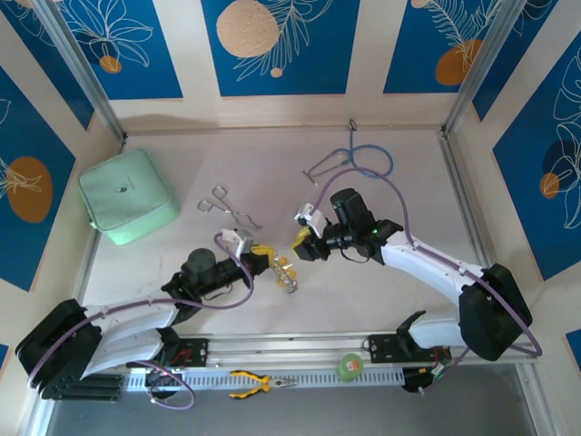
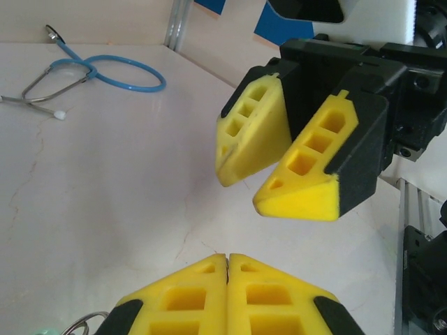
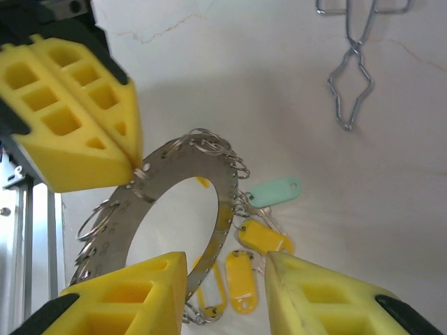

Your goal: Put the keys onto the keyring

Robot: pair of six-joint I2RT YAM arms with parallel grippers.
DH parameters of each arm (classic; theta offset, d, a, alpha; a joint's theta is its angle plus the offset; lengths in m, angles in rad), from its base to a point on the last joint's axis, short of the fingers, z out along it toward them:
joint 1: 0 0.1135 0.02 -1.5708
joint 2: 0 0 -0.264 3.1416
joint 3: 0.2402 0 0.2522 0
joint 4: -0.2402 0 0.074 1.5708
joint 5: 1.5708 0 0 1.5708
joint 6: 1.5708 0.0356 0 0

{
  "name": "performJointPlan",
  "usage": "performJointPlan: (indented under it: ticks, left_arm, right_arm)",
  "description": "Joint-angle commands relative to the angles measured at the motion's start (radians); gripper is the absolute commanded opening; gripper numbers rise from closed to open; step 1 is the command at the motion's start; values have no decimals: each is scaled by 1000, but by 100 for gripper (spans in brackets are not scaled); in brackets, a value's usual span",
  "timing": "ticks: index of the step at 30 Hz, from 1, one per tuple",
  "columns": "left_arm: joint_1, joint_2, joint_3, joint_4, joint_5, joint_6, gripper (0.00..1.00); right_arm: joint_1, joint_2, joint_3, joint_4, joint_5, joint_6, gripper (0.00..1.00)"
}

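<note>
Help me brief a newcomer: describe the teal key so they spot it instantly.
In the left gripper, above the pale table, find the silvery keyring near the middle. Beside its rim is a cluster of small plastic-headed keys; the teal key is the only one not yellow.

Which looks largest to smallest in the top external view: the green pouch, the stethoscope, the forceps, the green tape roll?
1. green pouch
2. stethoscope
3. forceps
4. green tape roll
</note>
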Motion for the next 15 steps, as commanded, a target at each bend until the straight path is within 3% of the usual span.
performJointPlan:
  ticks: [1,10,12,15]
  left_arm:
    - [5,22,-2,44,1,27,0]
    - [4,8,79,-138,-41,-37,0]
    - [3,-3,86,-165,-49,-58,0]
    - [2,-26,84,-193,-79,-91,0]
  right_arm:
    - [6,-6,33,-83,-44,-156,35]
    - [142,-185,-61,-19,195,-264,35]
    - [156,-199,-52,-50,207,-219,40]
    - [168,-206,-31,-92,201,-31,44]
